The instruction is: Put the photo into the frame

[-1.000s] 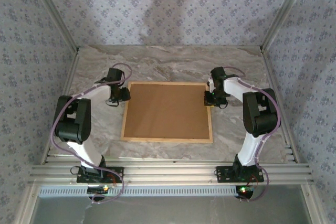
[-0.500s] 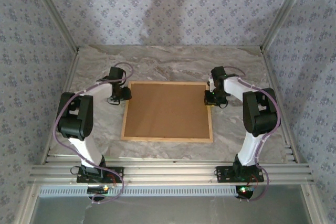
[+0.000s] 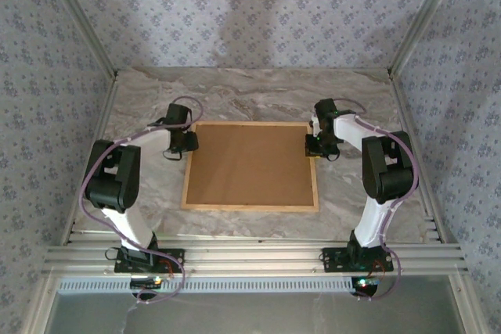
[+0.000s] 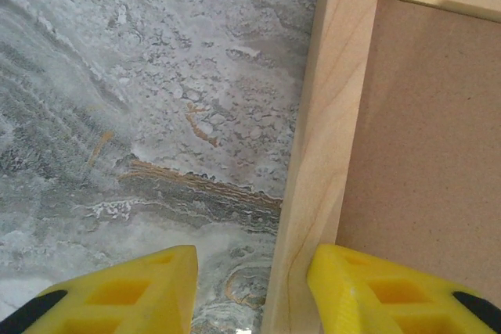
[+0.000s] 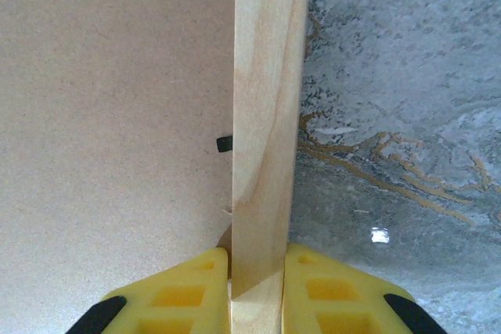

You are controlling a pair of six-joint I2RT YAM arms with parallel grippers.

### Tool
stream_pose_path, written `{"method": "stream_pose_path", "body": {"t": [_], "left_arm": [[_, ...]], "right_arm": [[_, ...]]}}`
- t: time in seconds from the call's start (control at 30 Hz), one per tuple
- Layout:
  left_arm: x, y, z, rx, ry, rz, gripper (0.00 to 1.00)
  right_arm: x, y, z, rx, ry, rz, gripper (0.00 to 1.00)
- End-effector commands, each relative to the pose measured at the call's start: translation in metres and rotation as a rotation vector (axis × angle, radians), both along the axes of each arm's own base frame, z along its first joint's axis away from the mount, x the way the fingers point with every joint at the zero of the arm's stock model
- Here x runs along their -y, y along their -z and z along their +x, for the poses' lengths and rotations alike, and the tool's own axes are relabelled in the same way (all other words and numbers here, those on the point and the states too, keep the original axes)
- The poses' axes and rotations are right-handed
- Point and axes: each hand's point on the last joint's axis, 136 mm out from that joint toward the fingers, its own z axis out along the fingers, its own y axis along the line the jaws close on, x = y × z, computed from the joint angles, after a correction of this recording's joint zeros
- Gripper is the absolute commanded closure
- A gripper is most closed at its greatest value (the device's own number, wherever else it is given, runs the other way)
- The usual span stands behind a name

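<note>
The frame [image 3: 250, 208], thin light wood, lies face down on the marble table with its brown backing board [image 3: 250, 163] showing. The photo is hidden. My left gripper [image 3: 188, 142] is at the frame's left rail [image 4: 321, 138]. It stands open [image 4: 250, 271] astride that rail: one yellow finger is over the backing board [image 4: 423, 131] by the rail's inner edge, the other is off the rail over the marble. My right gripper [image 3: 313, 146] is shut [image 5: 257, 271] on the frame's right rail [image 5: 266, 115], with a finger pressed to each side.
A small black tab [image 5: 225, 144] sits on the backing board [image 5: 117, 115] against the right rail. Bare marble table [image 3: 250, 95] surrounds the frame. Patterned walls close in the back and both sides, and an aluminium rail [image 3: 250, 256] runs along the near edge.
My left gripper has shifted slightly right, closer over the frame's left rail. The right gripper keeps its hold and has not moved.
</note>
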Motion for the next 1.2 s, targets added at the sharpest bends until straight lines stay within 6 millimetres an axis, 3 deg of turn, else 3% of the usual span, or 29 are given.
{"method": "stream_pose_path", "body": {"t": [0.0,0.33,0.73,1.17], "left_arm": [[0.026,0.037,-0.049,-0.190,0.086,-0.050,0.54],[0.043,0.042,-0.054,-0.203,0.127,-0.073,0.51],[0.059,0.046,-0.059,-0.217,0.173,-0.099,0.45],[0.069,0.036,-0.056,-0.195,0.186,-0.142,0.44]], "right_arm": [[0.011,0.021,-0.004,-0.031,-0.002,-0.089,0.81],[-0.006,0.021,-0.007,-0.029,-0.010,-0.074,0.81],[-0.009,0.021,-0.008,-0.031,-0.009,-0.084,0.81],[-0.015,0.022,-0.011,-0.038,-0.011,-0.083,0.81]]}}
